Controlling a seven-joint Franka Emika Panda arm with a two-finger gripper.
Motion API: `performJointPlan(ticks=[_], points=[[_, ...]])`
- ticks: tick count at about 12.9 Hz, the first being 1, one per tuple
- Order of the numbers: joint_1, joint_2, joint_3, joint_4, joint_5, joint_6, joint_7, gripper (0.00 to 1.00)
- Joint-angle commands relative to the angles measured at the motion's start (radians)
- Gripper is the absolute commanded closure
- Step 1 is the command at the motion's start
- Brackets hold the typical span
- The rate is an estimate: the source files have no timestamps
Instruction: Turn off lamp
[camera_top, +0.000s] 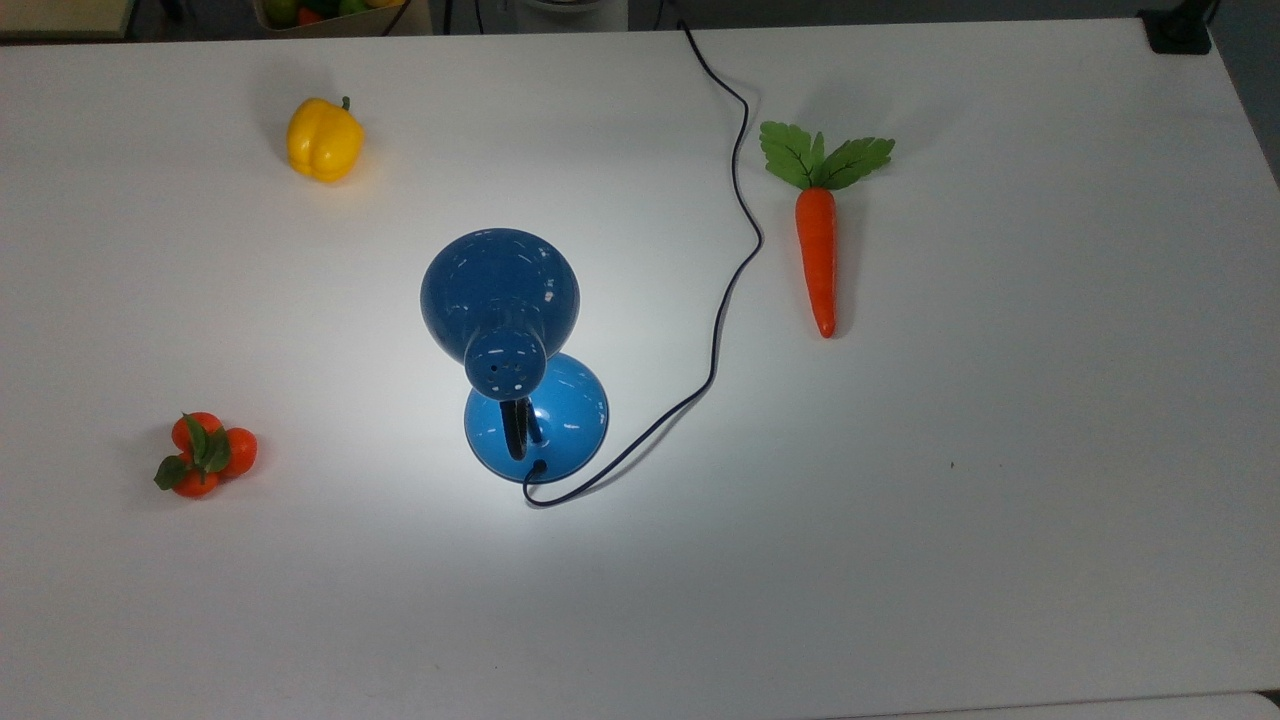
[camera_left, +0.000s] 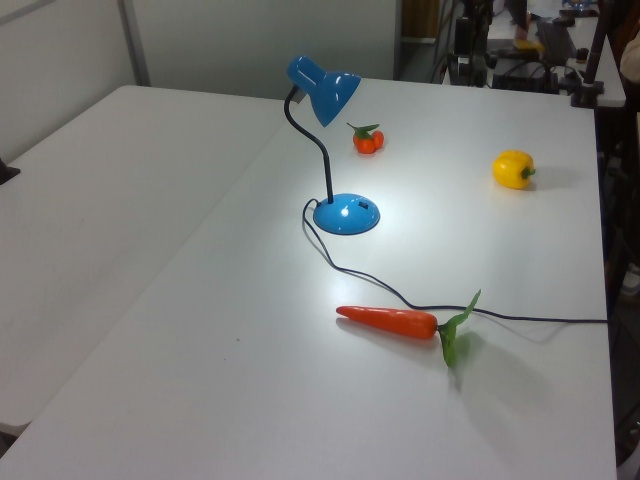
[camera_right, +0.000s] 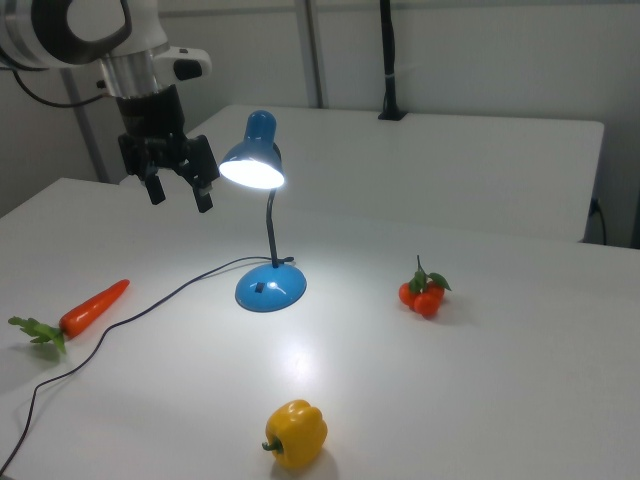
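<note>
Hand (camera_right: 180, 187) open, its two fingers spread and holding nothing, hanging in the air well above the bench (camera_right: 480, 380). Below it and off to the right view's right stands the lamp (camera_right: 262, 215), shade lit and throwing a bright pool over its round blue base (camera_right: 270, 288) (so it's plainly on). The shade sits well away from the hand at about the same height, not touching.

By my reckoning this is the approach; nothing has been pressed yet. There's a small dark mark on top of the base in the right view, which I'd take for the switch, though I can't be sure. The next move would call for the hand to drop down past the shade, clear of the bendy neck (camera_right: 270, 230), and bring one fingertip onto that spot. The cord (camera_right: 150, 300) trails from the lamp toward the carrot (camera_right: 92, 306), worth avoiding.
</note>
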Motion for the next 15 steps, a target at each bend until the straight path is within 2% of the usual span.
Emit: performJointPlan(ticks=[1, 12, 14, 15], points=[[0.011, 0.001, -0.005, -0.004, 0.016, 0.013, -0.011, 0.00], [0.013, 0.016, -0.002, -0.004, 0.016, 0.034, -0.013, 0.00], [0.008, 0.016, -0.002, -0.004, 0.016, 0.036, -0.016, 0.07], [0.007, 0.016, -0.002, -0.004, 0.017, 0.052, -0.017, 0.19]])
